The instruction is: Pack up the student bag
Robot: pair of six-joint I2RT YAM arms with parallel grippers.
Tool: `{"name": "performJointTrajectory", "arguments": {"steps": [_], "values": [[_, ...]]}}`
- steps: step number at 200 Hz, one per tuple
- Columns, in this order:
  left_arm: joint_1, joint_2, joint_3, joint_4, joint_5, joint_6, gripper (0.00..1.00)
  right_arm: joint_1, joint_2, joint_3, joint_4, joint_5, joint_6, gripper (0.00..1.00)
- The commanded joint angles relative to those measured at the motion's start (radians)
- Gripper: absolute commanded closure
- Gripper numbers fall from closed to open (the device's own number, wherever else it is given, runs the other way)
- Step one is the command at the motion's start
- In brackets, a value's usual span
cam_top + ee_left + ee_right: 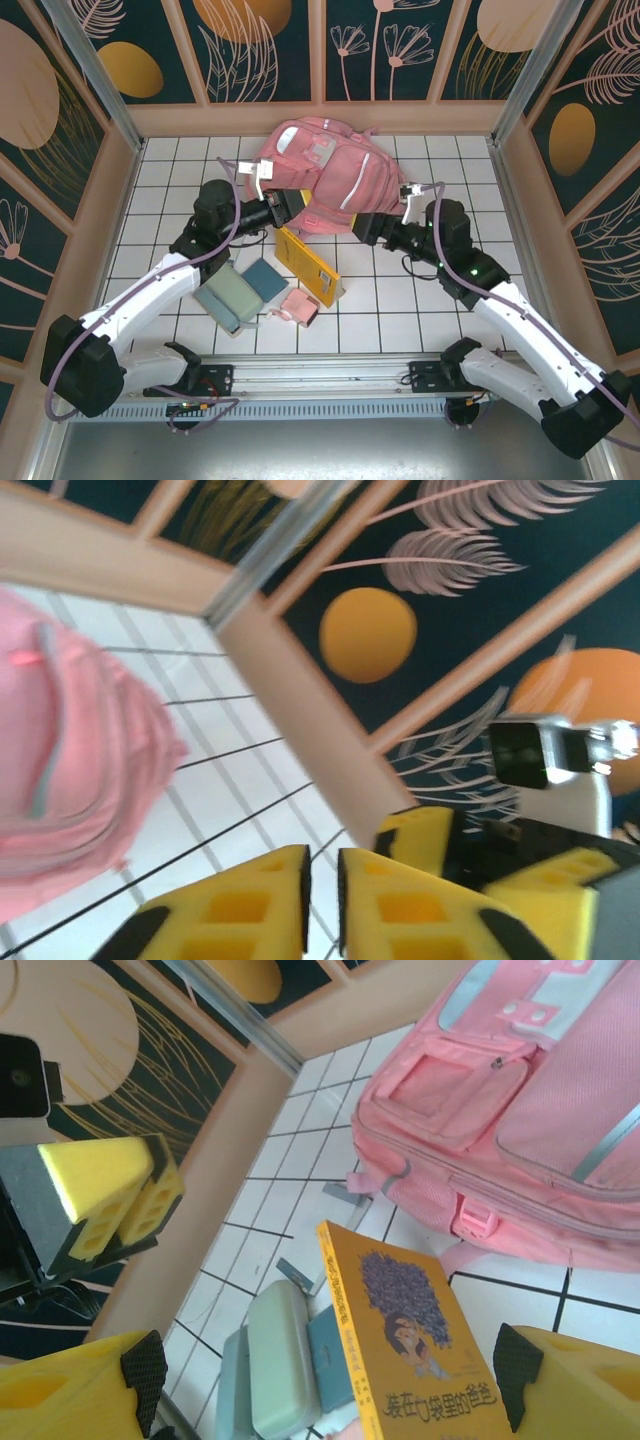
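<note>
The pink student bag lies flat at the back middle of the tiled floor, pockets up; it also appears in the right wrist view and blurred in the left wrist view. My left gripper hovers at the bag's near left edge. Its yellow fingers are shut to a thin slit with nothing between them. My right gripper sits at the bag's near right edge, open wide and empty. A yellow book stands on its long edge just in front of the bag, below the open right jaws.
A pale green case, a teal item and a small pink pouch lie together at the front left of the book. Wooden walls with dark panels fence in the tiled floor.
</note>
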Motion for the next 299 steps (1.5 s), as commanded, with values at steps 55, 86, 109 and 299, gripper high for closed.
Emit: {"name": "performJointTrajectory", "arguments": {"steps": [55,86,109,299], "values": [[0.055,-0.121,0.002,-0.364,-0.527,0.044,0.48,0.15,0.5,0.306,-0.279,-0.028,-0.263,0.12],[0.063,-0.176,0.009,-0.387,-0.598,0.061,0.4,0.212,0.75,0.52,-0.444,0.035,-0.354,0.12],[0.067,-0.192,0.018,-0.404,-0.605,0.079,0.38,0.281,0.894,0.638,-0.556,0.081,-0.412,0.13],[-0.137,0.599,0.729,-0.642,-0.557,0.317,0.25,-0.489,0.08,0.305,-0.398,0.297,-0.085,1.0]]}}
